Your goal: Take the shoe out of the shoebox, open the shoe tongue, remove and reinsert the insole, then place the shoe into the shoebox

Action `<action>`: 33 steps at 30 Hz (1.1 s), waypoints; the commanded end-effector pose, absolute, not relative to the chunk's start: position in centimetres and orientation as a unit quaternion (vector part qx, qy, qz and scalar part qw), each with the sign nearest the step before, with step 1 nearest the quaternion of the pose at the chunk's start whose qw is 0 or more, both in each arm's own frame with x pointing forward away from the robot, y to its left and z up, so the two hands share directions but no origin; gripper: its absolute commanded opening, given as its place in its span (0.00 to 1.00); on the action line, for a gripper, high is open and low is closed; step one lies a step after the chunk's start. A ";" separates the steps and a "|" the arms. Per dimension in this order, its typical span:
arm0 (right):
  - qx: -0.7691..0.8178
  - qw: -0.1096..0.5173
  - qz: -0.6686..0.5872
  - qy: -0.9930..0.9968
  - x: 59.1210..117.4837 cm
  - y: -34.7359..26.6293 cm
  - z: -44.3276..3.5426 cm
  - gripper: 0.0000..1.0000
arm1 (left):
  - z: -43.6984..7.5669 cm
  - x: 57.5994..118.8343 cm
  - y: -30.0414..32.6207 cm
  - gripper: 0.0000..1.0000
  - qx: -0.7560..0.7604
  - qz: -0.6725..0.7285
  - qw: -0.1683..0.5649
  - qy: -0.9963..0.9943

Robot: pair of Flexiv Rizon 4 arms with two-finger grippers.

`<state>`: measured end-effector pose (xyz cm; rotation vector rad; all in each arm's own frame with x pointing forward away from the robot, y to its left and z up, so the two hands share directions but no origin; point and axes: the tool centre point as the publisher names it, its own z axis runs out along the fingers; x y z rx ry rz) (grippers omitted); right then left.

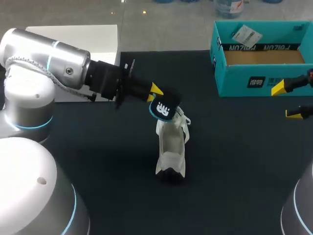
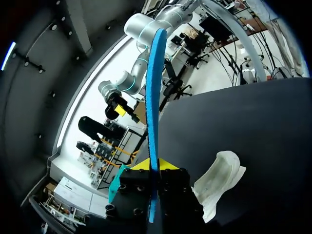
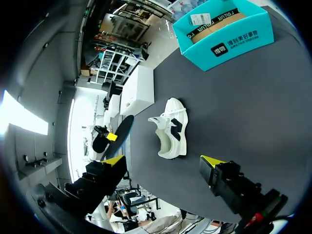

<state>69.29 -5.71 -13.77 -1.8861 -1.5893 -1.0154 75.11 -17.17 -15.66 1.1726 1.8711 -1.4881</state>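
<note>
The left gripper (image 1: 157, 95) pinches the insole (image 1: 164, 108), the shoe (image 1: 171, 147) just below its tips; reinserting probably needs the toe end angled into the opening first, with the spread right gripper (image 1: 287, 101) near the box (image 1: 264, 82).

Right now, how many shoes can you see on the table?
1. The white shoe lies near the middle of the table, close to the insole that the left gripper holds. The shoebox shows none inside, but its front wall hides part.

Print on shoebox (image 1: 234, 84) and insole (image 1: 164, 110)
</note>
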 end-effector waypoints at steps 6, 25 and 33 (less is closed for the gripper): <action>-0.688 0.234 -0.369 -0.579 69.2 -5.7 -13.8 1.00 | -15.4 71.6 -15.2 0.00 0.416 -0.554 0.193 0.695; -0.688 0.234 -0.369 -0.579 69.2 -5.7 -13.8 1.00 | -21.7 66.8 -16.1 0.00 0.377 -0.556 0.174 0.720; -0.688 0.234 -0.369 -0.579 69.2 -5.7 -13.8 1.00 | -24.5 67.6 -17.8 0.00 0.365 -0.553 0.163 0.731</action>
